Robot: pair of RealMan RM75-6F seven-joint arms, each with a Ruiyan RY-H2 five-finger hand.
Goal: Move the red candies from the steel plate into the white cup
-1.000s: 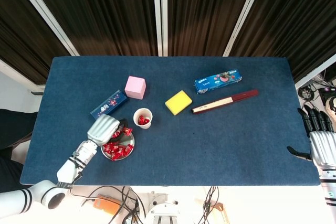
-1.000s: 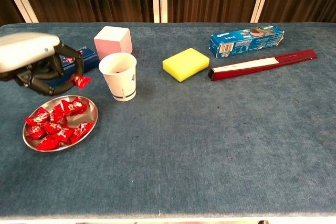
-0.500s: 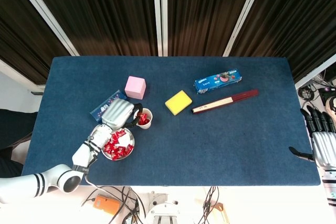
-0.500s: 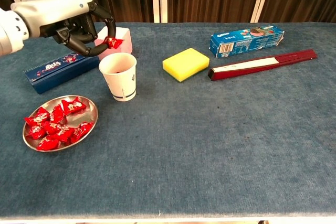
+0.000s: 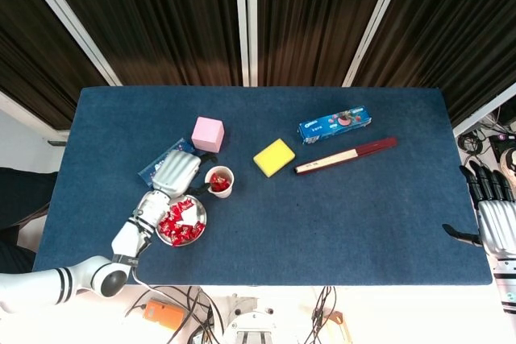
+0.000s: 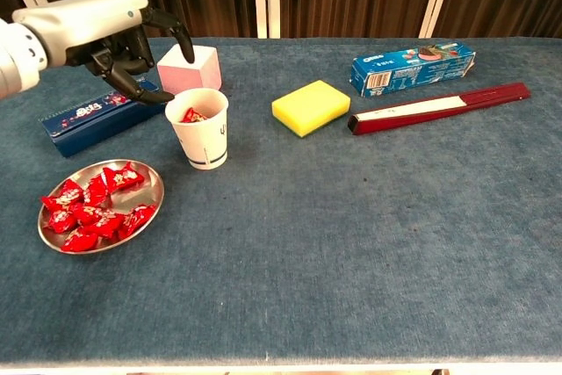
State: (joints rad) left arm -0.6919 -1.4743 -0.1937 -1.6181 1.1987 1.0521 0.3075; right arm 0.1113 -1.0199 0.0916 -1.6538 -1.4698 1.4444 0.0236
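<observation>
Several red candies (image 6: pixel 95 206) lie jumbled, pointing variously.

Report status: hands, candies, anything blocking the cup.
Left hand open above white cup, holding nothing. Right hand idle at table edge. Red candies remain on steel plate; some in cup. Nothing blocks the cup.

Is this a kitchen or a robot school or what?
Probably a robot test lab, not a kitchen. A blue cloth table stands before dark curtains, cables hang under its front edge, and odd practice things lie out, like a yellow sponge and a pink cube.
</observation>
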